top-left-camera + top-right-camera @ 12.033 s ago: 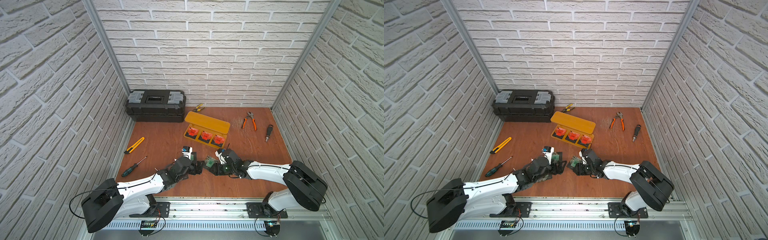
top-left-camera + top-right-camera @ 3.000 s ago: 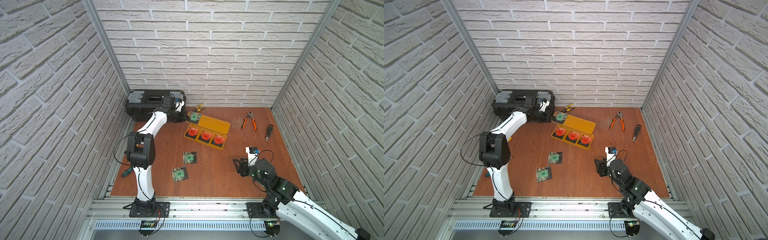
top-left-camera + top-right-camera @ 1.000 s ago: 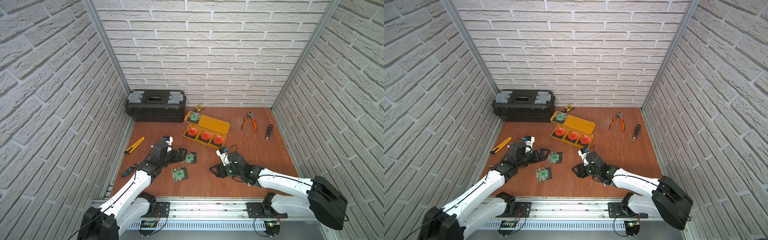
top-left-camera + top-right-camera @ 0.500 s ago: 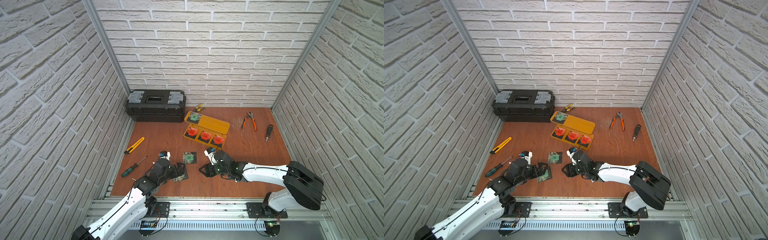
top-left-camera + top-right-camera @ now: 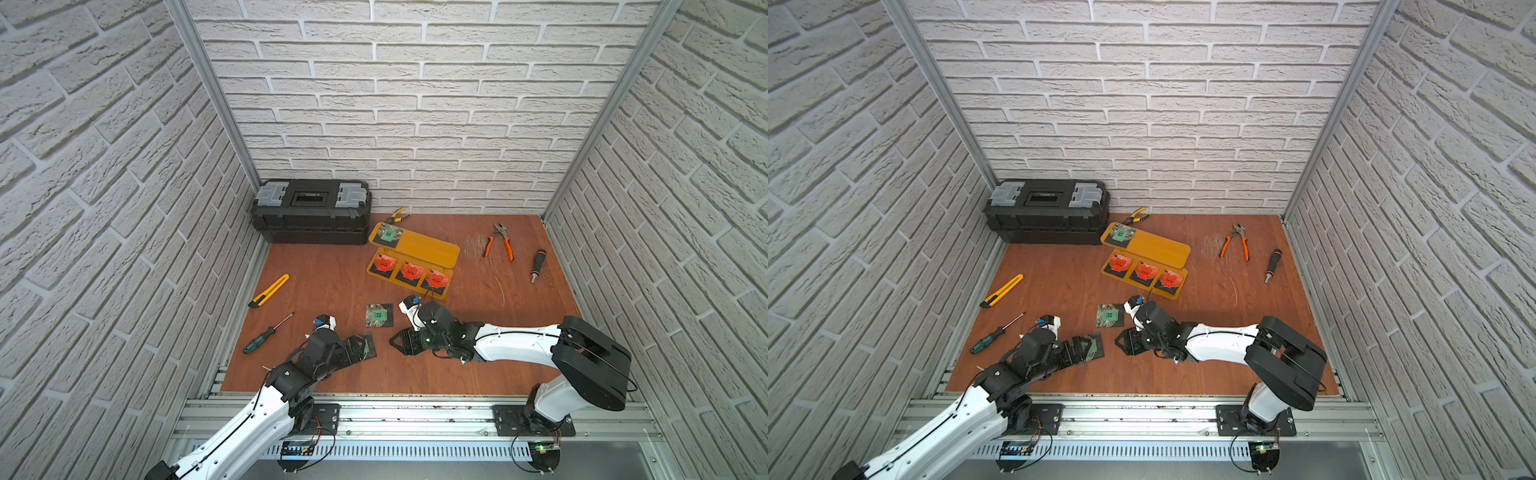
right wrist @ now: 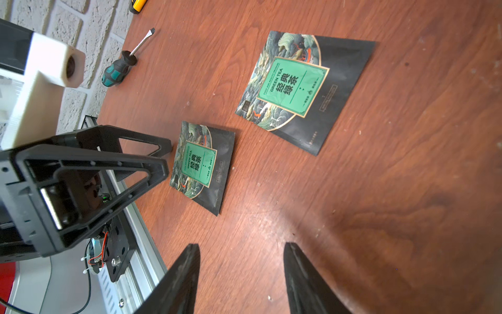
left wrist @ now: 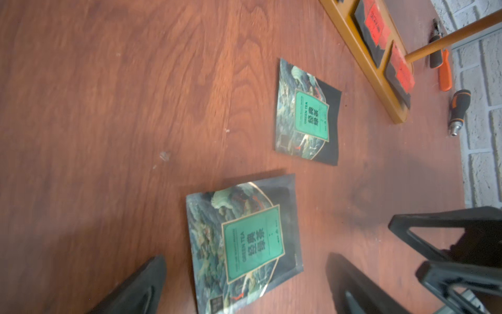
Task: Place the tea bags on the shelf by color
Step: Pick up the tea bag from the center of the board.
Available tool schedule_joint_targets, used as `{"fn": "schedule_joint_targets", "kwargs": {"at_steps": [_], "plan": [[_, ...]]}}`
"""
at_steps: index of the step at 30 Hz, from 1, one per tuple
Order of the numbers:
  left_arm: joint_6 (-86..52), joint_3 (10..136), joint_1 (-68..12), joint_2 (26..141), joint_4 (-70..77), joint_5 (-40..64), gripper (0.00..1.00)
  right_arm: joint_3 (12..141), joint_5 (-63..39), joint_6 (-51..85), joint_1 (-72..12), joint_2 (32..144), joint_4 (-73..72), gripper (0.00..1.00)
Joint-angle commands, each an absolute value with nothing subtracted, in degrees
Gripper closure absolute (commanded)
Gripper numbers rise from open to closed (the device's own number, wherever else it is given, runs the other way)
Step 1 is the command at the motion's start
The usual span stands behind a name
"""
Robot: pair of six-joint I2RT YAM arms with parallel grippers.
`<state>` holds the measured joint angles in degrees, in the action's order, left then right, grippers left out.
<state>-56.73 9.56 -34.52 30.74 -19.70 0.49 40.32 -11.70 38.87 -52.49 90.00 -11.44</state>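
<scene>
The yellow-orange shelf (image 5: pixel 432 249) (image 5: pixel 1163 247) stands at the back middle of the floor. On its upper board lies one green tea bag (image 5: pixel 388 235). Three red tea bags (image 5: pixel 411 271) sit in a row on its lower board. Two more green tea bags lie on the floor: a far one (image 5: pixel 378 315) (image 6: pixel 298 87) and a near one (image 7: pixel 244 244) (image 6: pixel 203 165). My left gripper (image 5: pixel 360 348) (image 7: pixel 244 258) is open, its jaws astride the near one. My right gripper (image 5: pixel 401 340) (image 6: pixel 240 248) faces it, open with only bare floor between its jaws.
A black toolbox (image 5: pixel 311 210) sits at the back left, with yellow pliers (image 5: pixel 398 214) beside it. A yellow utility knife (image 5: pixel 269 291) and a green-handled screwdriver (image 5: pixel 266 334) lie on the left. Orange pliers (image 5: pixel 500 245) and a black driver handle (image 5: pixel 537 264) lie on the right.
Over the last second my left gripper came back toward the front and settled over the near green tea bag. My right gripper slid left toward the two bags on the floor.
</scene>
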Motion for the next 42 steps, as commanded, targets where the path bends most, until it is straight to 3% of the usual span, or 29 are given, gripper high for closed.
{"fn": "schedule_joint_targets", "kwargs": {"at_steps": [1,28,42], "plan": [[-56.6,8.6,-34.8,31.9,-16.2,1.5,0.02,41.4,-11.7,39.6,-53.1,90.5,-13.0,0.46],[-50.5,11.4,-35.0,53.3,5.8,8.5,0.02,39.8,-8.7,39.2,-53.1,87.9,-9.8,0.47],[-49.5,15.7,-39.8,60.9,10.7,7.5,0.02,39.3,-7.8,38.9,-53.1,86.5,-8.8,0.47]]}}
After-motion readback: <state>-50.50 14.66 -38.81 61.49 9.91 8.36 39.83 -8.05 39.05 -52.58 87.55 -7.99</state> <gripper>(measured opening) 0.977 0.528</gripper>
